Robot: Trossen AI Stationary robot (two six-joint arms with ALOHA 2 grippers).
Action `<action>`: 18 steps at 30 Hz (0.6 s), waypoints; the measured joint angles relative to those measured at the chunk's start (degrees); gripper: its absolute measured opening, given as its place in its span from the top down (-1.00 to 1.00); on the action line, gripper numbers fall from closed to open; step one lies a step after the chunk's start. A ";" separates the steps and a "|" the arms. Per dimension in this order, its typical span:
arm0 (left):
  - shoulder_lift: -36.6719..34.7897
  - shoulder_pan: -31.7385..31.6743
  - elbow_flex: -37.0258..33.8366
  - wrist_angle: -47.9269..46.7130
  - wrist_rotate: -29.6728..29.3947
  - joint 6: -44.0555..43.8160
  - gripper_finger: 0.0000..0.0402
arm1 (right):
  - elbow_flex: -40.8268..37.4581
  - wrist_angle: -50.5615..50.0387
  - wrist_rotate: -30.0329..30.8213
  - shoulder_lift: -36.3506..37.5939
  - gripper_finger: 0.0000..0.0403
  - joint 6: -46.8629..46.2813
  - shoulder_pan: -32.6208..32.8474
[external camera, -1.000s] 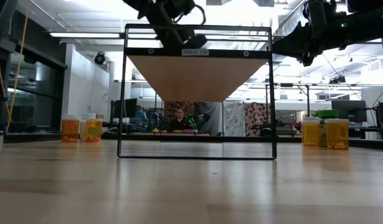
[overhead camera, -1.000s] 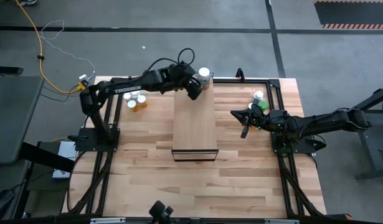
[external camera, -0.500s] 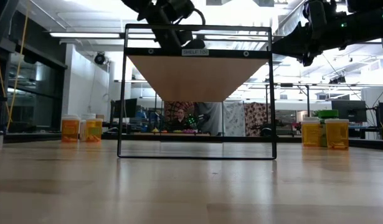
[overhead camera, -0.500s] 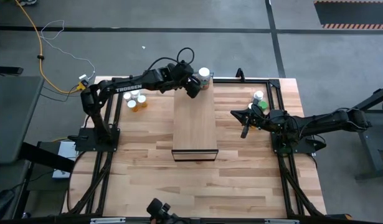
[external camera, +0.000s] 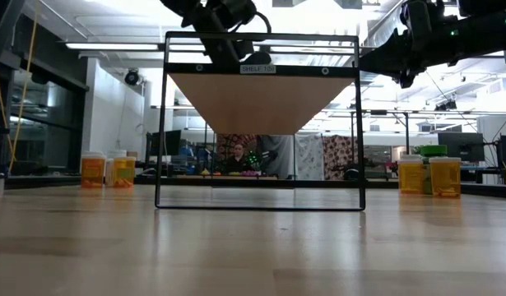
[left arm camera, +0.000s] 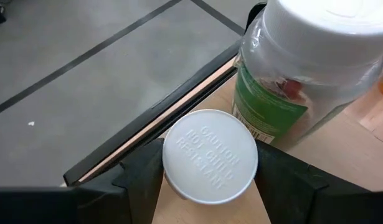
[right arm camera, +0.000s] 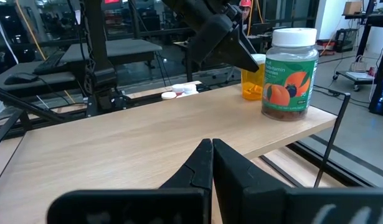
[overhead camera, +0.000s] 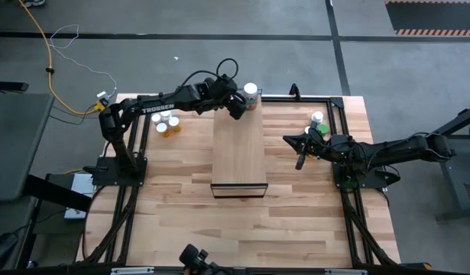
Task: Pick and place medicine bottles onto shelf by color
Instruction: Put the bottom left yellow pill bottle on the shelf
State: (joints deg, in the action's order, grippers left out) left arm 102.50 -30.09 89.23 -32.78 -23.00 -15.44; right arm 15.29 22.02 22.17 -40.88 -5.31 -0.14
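Cap (left arm camera: 210, 155) reads "CAUTION…RESISTANT" | left tool (left arm camera: 207, 177) clamps bottle | right tool (right arm camera: 211, 163) closed, empty

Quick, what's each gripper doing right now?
Left gripper: part open around a white-capped bottle.
Right gripper: shut, empty.

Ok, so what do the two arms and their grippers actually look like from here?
Both arms are dark, near black, built of slim jointed links. The left arm carries white TROSSEN lettering, and a black cable loops above its wrist. The left gripper has two chunky matte black fingers. The right arm looks plain, and the right gripper has tapered black fingers.
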 joint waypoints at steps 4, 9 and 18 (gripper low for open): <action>0.00 0.00 0.00 -0.01 1.07 0.00 -0.09 | 0.00 0.00 0.00 0.00 1.00 -0.12 0.01; 0.00 0.00 -0.02 -0.01 1.16 0.07 -0.10 | -0.01 -0.01 0.00 0.00 1.00 0.18 0.00; 0.00 0.00 -0.02 0.01 1.39 1.07 -0.10 | -0.01 0.00 0.00 0.00 1.00 -0.20 0.01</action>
State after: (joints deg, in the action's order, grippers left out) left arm 102.50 -30.09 89.21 -32.77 -21.61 -14.37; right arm 15.28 22.02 22.17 -40.88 -5.51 -0.14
